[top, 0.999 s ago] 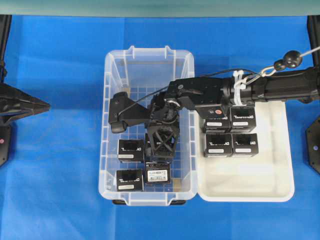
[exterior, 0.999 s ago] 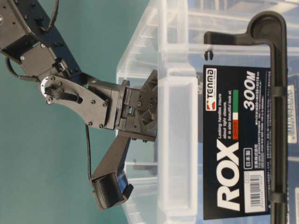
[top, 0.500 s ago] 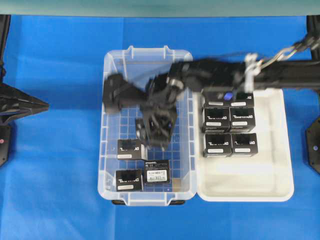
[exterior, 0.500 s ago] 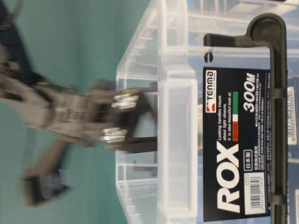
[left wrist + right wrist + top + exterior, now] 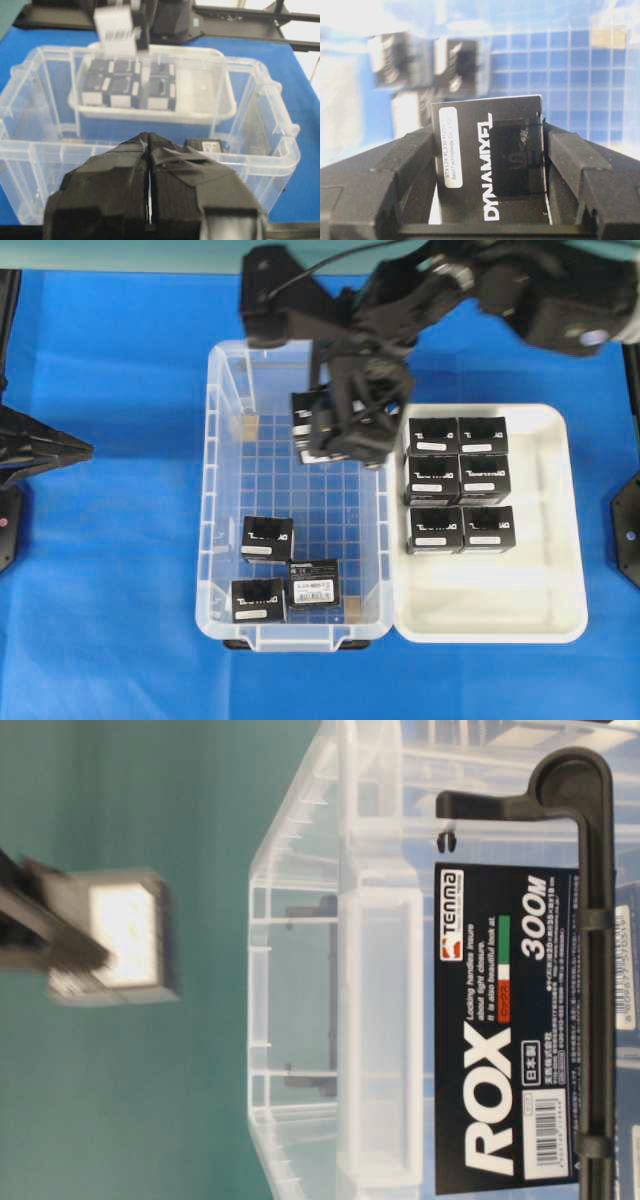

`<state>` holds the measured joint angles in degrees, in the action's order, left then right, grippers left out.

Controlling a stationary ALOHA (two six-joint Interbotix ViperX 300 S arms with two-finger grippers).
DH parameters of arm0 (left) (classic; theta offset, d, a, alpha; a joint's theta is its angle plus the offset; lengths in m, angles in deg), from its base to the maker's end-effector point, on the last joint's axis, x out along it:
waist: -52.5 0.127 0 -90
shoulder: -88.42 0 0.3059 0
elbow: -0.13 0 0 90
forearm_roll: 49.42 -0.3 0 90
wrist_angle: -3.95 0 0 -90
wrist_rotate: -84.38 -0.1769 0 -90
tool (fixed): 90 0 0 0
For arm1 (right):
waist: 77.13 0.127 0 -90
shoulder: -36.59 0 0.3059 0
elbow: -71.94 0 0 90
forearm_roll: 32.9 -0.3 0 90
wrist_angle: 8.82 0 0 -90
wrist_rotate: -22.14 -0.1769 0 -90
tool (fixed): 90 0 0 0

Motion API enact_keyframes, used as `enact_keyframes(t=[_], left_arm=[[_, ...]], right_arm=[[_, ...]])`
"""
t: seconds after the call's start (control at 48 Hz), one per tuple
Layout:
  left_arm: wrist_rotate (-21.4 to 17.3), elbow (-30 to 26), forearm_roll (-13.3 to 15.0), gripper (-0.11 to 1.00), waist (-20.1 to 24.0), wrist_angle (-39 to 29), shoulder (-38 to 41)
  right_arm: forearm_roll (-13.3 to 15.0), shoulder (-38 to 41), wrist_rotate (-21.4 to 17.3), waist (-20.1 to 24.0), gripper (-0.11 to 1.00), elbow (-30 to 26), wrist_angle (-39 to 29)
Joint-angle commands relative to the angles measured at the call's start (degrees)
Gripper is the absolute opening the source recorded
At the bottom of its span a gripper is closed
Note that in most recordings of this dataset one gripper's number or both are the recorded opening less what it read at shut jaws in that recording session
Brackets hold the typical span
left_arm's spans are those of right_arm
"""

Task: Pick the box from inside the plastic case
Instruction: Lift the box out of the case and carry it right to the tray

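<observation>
Since one second ago, the right pincer (image 5: 345, 425) has risen out of the large clear plastic case (image 5: 222, 540) and now hangs above its far half. It pinches a small black squarish box with white lettering (image 5: 487, 160) between both fingers (image 5: 570, 165). Three similar black boxes (image 5: 267, 538) lie on the grid floor at the near end. Six more stand in the shallow white tray (image 5: 545, 580) beside it. The left pincer (image 5: 149, 200) is pressed together, at the left of the blue tabletop (image 5: 110, 570).
</observation>
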<state>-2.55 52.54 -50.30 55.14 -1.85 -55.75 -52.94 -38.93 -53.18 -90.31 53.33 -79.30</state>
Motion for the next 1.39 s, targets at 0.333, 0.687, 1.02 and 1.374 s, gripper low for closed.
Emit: enact_keyframes(t=[0.333,0.687,1.02,1.374], left_arm=[[0.00,-1.49,-0.09,-0.04,0.09,0.44,0.44],[0.00,-1.41,-0.09,-0.04,0.09,0.26,0.53],[0.00,-1.32,-0.09,-0.04,0.18,0.26,0.70],[0.79,-1.23,-0.09,-0.04,0.18,0.26,0.88]], right_arm=[[-0.18,-16.70,-10.20,5.36,0.64,14.06,-5.98],[-0.18,-32.78,-19.42,14.41,0.64,43.42,18.98],[-0.09,-25.14,-17.05,19.25,0.64,56.87,38.32],[-0.09,-12.74,-8.96,20.57,0.64,54.40,45.79]])
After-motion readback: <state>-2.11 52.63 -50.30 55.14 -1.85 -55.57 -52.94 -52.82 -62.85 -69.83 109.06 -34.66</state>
